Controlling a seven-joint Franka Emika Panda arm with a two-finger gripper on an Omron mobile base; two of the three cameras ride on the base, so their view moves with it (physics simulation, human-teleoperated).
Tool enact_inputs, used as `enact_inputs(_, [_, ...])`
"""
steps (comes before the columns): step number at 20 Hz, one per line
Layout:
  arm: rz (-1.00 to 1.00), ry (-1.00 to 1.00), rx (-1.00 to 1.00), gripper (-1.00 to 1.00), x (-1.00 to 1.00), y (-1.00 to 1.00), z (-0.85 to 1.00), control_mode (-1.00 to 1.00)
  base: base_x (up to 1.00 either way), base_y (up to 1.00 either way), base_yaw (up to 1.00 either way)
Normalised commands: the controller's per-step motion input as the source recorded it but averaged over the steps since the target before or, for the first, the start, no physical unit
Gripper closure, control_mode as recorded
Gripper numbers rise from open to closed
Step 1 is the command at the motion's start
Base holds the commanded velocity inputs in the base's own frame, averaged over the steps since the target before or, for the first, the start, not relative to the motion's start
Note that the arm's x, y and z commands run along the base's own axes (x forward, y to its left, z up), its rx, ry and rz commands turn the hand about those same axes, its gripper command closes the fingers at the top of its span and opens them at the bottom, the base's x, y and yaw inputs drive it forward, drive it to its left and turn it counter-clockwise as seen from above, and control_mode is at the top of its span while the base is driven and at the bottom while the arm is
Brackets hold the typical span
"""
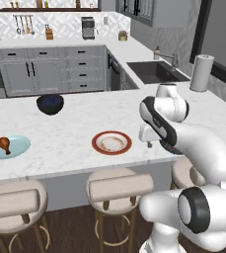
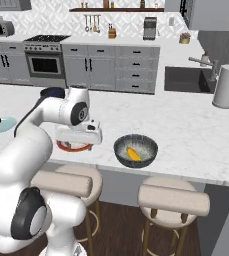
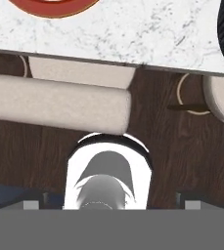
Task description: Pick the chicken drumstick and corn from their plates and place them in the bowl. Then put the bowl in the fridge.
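With the yellow corn cob (image 2: 133, 153) dropped in the grey-blue mottled bowl (image 2: 135, 150), my gripper (image 2: 79, 138) hangs open, empty, left of that bowl, free for the reddish-brown drumstick (image 1: 4, 144).

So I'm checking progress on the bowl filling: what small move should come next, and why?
Probably swing the open pincer left toward the chicken drumstick, which lies on the light-blue plate. The corn already sits in the bowl and the red-rimmed plate holds nothing, so the drumstick seems the only piece left to fetch.
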Motion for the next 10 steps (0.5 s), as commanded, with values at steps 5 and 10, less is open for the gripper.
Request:
enact_inputs(5, [-0.05, 0.00, 0.00, -1.00, -0.50, 0.20, 0.01, -1.00, 0.00, 0.00, 0.00])
enact_inputs(10, [0.00, 0.00, 0.00, -1.00, 0.00, 0.00, 0.00, 1.00, -0.92, 0.77, -0.02])
